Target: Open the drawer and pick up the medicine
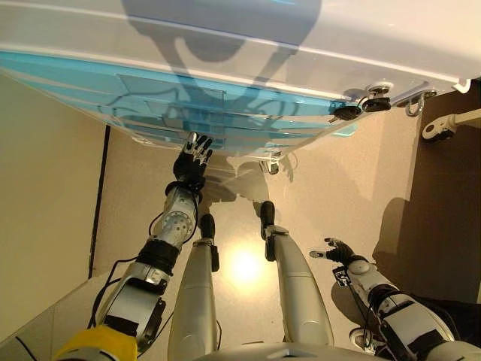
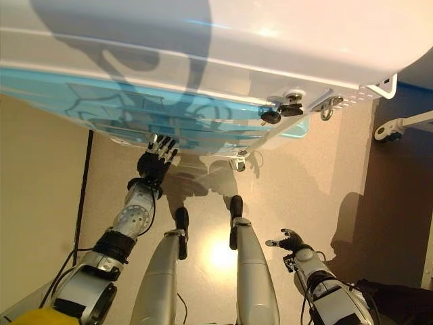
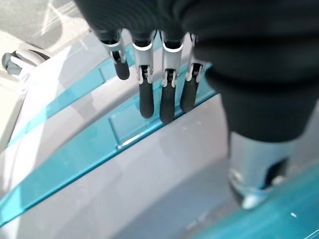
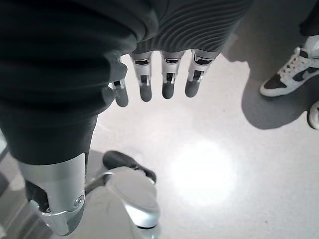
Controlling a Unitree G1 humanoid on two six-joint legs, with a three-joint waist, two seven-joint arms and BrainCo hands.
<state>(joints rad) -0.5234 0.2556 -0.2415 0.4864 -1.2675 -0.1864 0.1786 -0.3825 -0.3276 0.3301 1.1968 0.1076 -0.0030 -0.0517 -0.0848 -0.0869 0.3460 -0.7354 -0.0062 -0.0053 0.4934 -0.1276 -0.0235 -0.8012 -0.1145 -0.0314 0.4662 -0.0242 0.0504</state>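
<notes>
Left hand [image 1: 192, 162] reaches up, fingers straight and released, fingertips [image 3: 168, 107] right at the teal drawer front [image 3: 124, 127] of the white cabinet [image 1: 248, 37] just beyond them. Medicine is nowhere visible. Right hand [image 1: 340, 252] hangs low, relaxed, holding nothing, a person's shoe [image 4: 291, 74] nearby on the floor.

We see a pale speckled floor [image 1: 331, 188] with a bright glare spot [image 1: 246, 266] on it. A caster wheel [image 1: 438, 130] stands at the far right. In the right wrist view a person's white sneaker [image 4: 291, 73] rests on the floor.
</notes>
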